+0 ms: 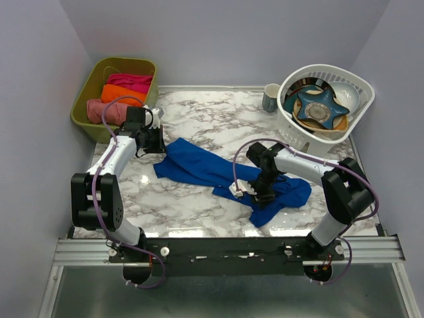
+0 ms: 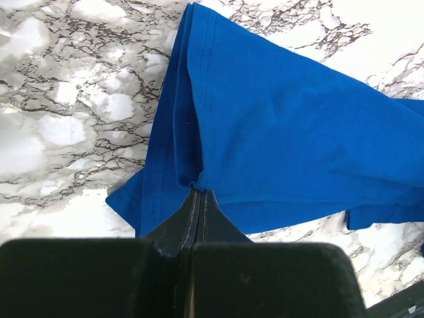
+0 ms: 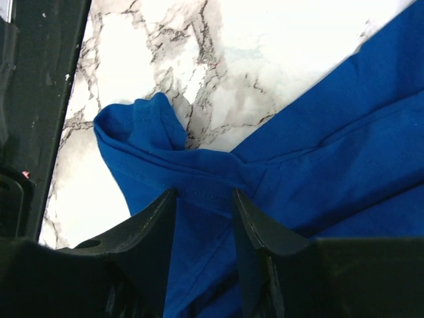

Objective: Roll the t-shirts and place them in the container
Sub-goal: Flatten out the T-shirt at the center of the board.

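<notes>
White marble tabletop [image 1: 199,112] with 1 royal-blue t-shirt [image 1: 199,165] lying crumpled across it. My left gripper [image 2: 199,193] has its jaws pressed together, clamped on a gathered fold at the shirt's edge, with cloth spreading away beyond the tips. My right gripper [image 3: 203,195] has its jaws apart, with a stitched fold of the shirt between them.
</notes>
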{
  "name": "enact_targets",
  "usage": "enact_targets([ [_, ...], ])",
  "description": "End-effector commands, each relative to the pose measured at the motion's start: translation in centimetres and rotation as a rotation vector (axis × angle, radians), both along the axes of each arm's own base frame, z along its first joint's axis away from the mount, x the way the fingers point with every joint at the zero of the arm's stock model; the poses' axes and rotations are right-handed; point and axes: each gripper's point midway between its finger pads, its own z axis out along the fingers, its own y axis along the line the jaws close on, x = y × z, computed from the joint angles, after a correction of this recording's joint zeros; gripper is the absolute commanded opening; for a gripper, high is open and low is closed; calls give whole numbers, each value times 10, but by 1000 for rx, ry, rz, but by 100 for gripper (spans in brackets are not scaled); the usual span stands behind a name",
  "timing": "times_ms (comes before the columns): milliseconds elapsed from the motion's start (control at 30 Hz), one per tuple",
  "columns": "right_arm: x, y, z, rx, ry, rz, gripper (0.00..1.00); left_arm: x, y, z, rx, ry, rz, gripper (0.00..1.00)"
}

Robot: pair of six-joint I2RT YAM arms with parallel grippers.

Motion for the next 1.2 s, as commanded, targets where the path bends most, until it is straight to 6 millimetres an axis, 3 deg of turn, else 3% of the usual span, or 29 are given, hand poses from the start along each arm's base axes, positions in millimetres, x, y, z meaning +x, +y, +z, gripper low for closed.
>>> enact_targets([
  [0,11,10,2,24,-40,-20,47,2,2,7,-1,-36,2,0],
  [500,9,2,-11,0,-58,-12,51,4,1,3,-4,-22,-3,0],
  [600,7,0,-12,-9,-48,-11,42,4,1,0,-2,-14,-3,0],
  [767,16,6,4,32,-111,-69,38,6,2,2,3,-16,-2,0],
  [967,16,10,26,92,-162,-130,15,8,1,2,-2,-17,1,0],
  [1167,16,11,44,116,-186,-195,1,11,0,6,-12,-26,0,0],
])
